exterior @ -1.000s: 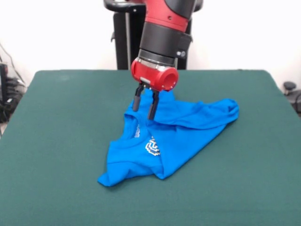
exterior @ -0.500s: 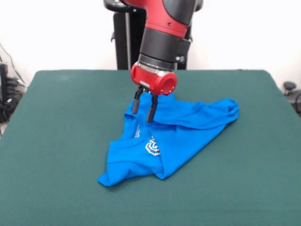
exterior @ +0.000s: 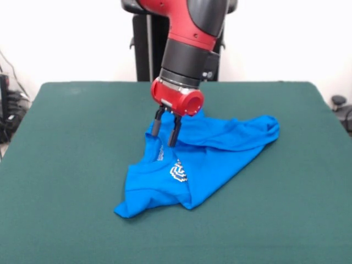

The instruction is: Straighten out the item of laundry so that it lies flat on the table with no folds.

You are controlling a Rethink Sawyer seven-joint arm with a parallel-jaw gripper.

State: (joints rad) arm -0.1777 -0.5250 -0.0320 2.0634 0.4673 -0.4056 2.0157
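The bright blue T-shirt (exterior: 203,154) lies crumpled and folded on the dark green table (exterior: 66,165), near its middle. Part of the white print (exterior: 177,171) shows on a fold. One bunched corner reaches right, another lies at the front left. My gripper (exterior: 165,138) hangs from the red and black arm over the shirt's far left part. Its two black fingers are open, with a gap between them. Their tips are at or just above the cloth and hold nothing.
The black pedestal (exterior: 148,44) stands behind the table's far edge. Cables and gear (exterior: 11,110) sit off the table's left side, and a dark object (exterior: 341,107) sits off its right side.
The gripper has moved slightly left and down toward the shirt, staying open. The shirt has not moved.
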